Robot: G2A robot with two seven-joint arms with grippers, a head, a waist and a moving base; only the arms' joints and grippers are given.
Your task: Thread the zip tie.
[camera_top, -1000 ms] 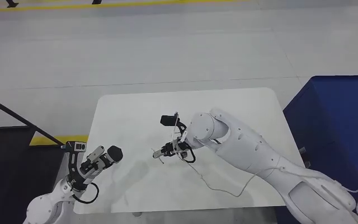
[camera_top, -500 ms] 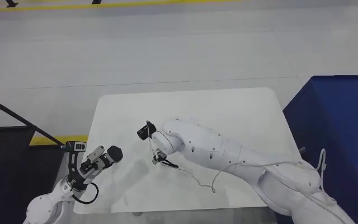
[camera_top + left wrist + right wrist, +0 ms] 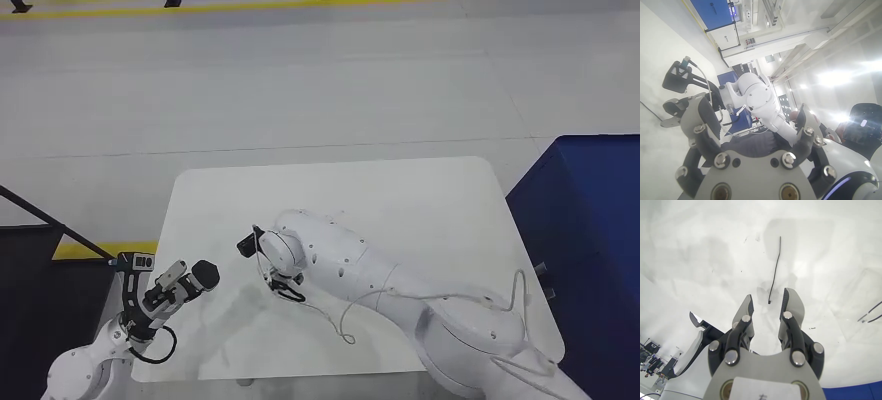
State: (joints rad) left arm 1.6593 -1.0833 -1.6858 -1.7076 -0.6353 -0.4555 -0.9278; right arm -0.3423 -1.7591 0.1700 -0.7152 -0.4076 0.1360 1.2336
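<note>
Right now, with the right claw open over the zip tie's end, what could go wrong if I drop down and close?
1. The zip tie is thin and lies flat on the table, so the right claw may press it down or scrape the surface rather than lift it.
2. Only its head end lies between the fingers; gripped there, the long tail would likely droop, making threading harder.

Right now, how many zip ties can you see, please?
1 certain: the zip tie lies ahead of the right gripper; two dark strips nearby may be more.
</note>
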